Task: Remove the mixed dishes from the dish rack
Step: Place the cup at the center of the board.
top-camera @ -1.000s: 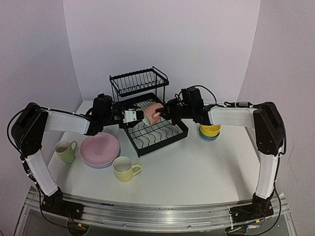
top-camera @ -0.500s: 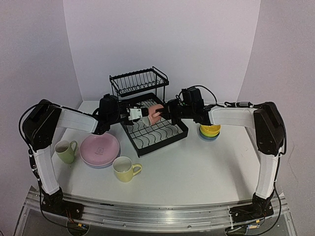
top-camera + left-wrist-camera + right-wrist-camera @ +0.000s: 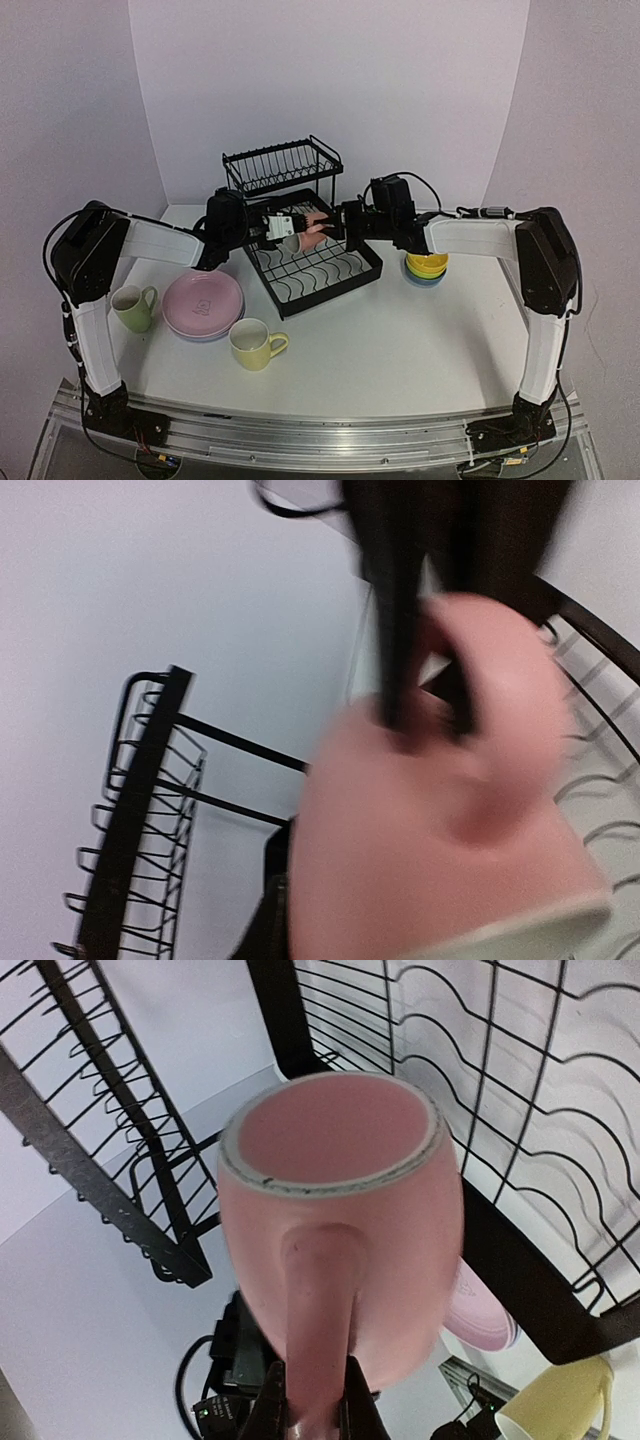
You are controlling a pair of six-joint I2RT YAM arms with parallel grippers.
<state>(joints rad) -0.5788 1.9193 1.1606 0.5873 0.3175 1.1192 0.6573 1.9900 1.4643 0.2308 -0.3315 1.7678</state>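
From my feed I see a white table (image 3: pixel 400 340) filling the middle of the frame, a pale lilac backdrop (image 3: pixel 400 90) standing behind it across the top, and a ribbed metal rail (image 3: pixel 320 432) along the bottom edge. The backdrop wraps both sides.

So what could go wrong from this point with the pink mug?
1. The shut right jaws pinch the mug by its handle only, so it could swivel or slip.
2. The left jaws sit at its body, but their grip is unclear. A mistimed release could drop it onto the rack below.
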